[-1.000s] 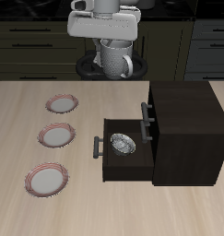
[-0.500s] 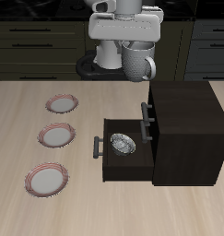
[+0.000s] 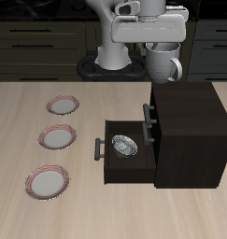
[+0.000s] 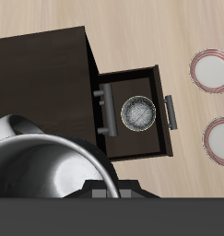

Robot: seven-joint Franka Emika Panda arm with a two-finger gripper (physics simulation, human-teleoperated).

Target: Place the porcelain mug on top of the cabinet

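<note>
Mug (image 3: 162,63) in the air, carried high above the back of the table, hanging under the gripper (image 3: 154,39) with its handle turned toward the cabinet side; the claw is clenched on the mug's rim, judging by how the mug hangs straight beneath it with nothing else under it, though the fingertips themselves are hard to make out. The mug sits just short of the cabinet (image 3: 191,131), near its back corner and above the level of its flat top, so the step in hand looks like the carry across, with the set-down not yet begun. To do it well, the arm should go on sideways at this height until the mug's whole base is over the middle of the dark top, well in from the edges, and only then come down. Dropping early risks the base catching the cabinet's upper edge and tipping the mug. The descent should be slow and straight, the mug upright, and the claw should let go only once the base rests flat on the wood; a glossy mug may slide if released at a tilt. The wrist view shows the mug's rounded side (image 4: 44,171) close to the camera, and below it the cabinet top (image 4: 40,69) and the open drawer (image 4: 132,112) with a small silver bowl (image 4: 138,112) inside. That drawer juts toward the three plates (image 3: 57,138) and lies off the mug's likely path.
</note>
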